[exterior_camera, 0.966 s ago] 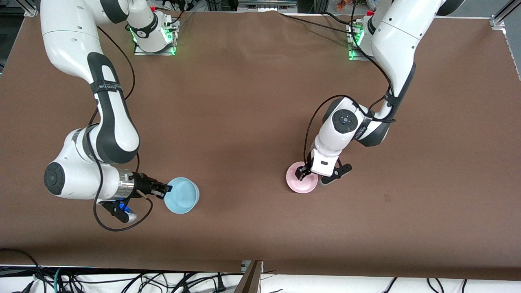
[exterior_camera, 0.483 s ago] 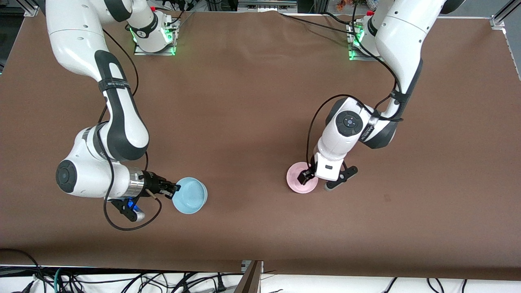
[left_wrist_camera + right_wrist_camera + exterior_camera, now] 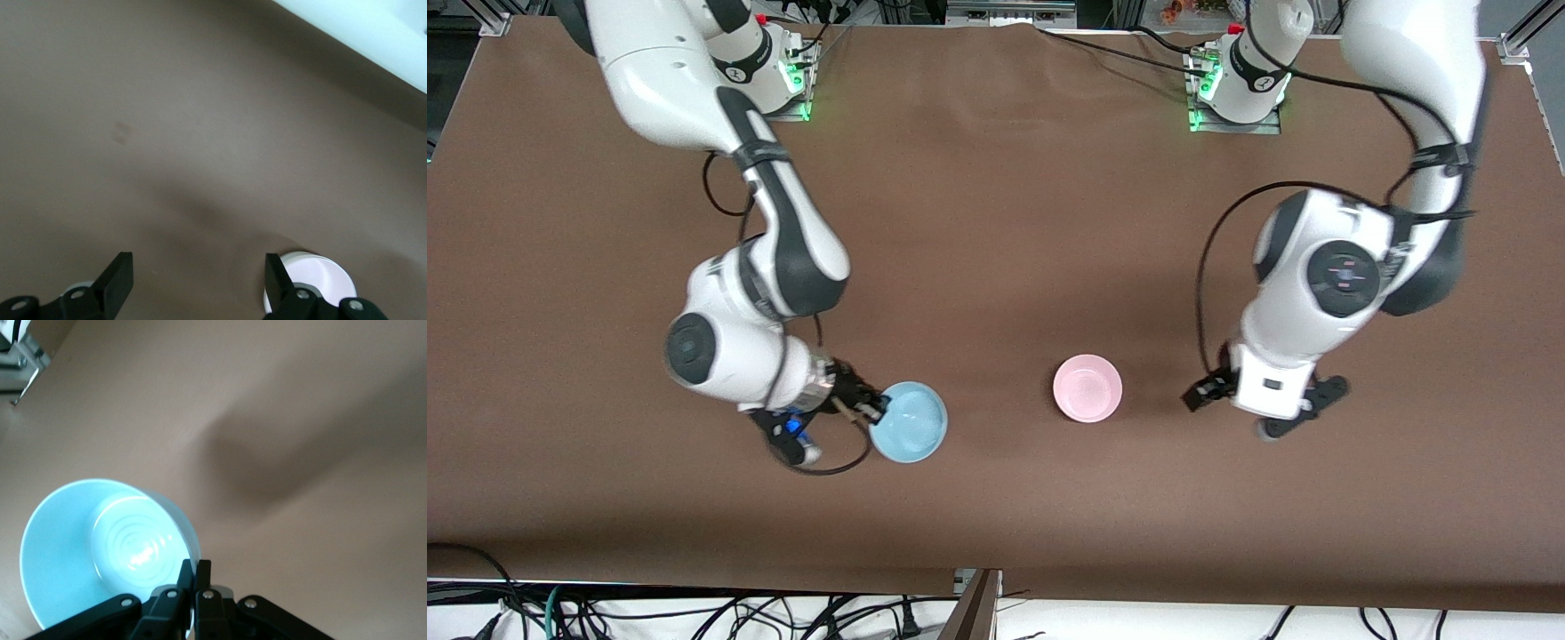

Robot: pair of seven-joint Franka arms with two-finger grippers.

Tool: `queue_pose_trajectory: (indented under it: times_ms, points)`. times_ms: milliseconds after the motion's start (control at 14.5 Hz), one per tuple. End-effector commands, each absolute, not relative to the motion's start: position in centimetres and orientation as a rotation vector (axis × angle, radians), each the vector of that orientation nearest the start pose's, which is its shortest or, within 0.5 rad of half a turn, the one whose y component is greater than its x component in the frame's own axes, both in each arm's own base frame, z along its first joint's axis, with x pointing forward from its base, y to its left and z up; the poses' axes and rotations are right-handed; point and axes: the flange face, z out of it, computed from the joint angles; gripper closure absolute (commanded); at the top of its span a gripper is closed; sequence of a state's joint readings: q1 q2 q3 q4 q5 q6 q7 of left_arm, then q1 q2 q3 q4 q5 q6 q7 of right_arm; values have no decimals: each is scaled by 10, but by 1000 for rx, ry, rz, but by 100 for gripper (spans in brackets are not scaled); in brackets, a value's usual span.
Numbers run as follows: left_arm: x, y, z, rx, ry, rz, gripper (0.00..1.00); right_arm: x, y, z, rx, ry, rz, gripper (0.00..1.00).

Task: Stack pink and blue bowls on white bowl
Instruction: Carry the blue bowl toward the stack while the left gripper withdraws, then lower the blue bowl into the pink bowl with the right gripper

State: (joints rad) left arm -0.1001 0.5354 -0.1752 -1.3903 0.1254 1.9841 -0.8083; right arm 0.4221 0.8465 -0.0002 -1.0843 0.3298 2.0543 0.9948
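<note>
pink bowl (image 3: 1087,388) sits upright on the brown table (image 3: 996,222), nearer the middle than the front edge. blue bowl (image 3: 908,421) hangs from the right pincer (image 3: 871,411), clamped on its rim, toward the right arm's end. left pincer (image 3: 1202,391) hovers over bare table beside the pink bowl.

left wrist view: fingers (image 3: 117,277) spread apart, pink bowl (image 3: 320,277) by one tip.

right wrist view: pincer (image 3: 194,577) pinches the blue bowl (image 3: 100,547) rim.
</note>
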Motion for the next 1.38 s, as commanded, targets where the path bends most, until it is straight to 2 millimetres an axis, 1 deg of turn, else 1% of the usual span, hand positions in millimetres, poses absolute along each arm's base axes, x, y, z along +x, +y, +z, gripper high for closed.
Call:
queue_pose_trajectory:
  times_ms: [0, 69, 138, 345, 414, 552, 690, 759, 966, 1103, 1241, 1310]
  points:
    - [706, -103, 441, -3122, -680, -75, 18, 671, 415, 334, -2604, 1120, 73, 100]
    - [706, -79, 454, -3150, -629, -96, 21, 659, 438, 328, -2587, 1165, 55, 100]
    - [706, -51, 460, -3166, -555, -98, 22, 644, 463, 328, -2575, 1190, 41, 100]
    - [704, 21, 467, -3201, -351, -106, 23, 595, 531, 317, -2547, 1236, -6, 100]
    - [703, 41, 467, -3221, -309, -111, 23, 579, 551, 318, -2534, 1237, -24, 100]
    - [700, 77, 468, -3236, -260, -125, 23, 555, 579, 305, -2534, 1232, -77, 100]
    - [699, 91, 468, -3234, -200, -136, 23, 543, 594, 296, -2516, 1211, -111, 100]
    - [699, 95, 468, -3234, -195, -142, 21, 542, 600, 295, -2501, 1192, -135, 100]
    - [700, 92, 473, -3232, -207, -158, 20, 555, 605, 285, -2428, 1153, -195, 100]
    - [699, 85, 477, -3233, -197, -157, 16, 566, 601, 278, -2384, 1130, -251, 100]
    - [696, 81, 511, -3218, -182, -236, 14, 571, 598, 268, -2370, 1103, -283, 100]
    - [692, 78, 520, -3215, -174, -223, 13, 573, 596, 263, -2382, 1072, -302, 100]
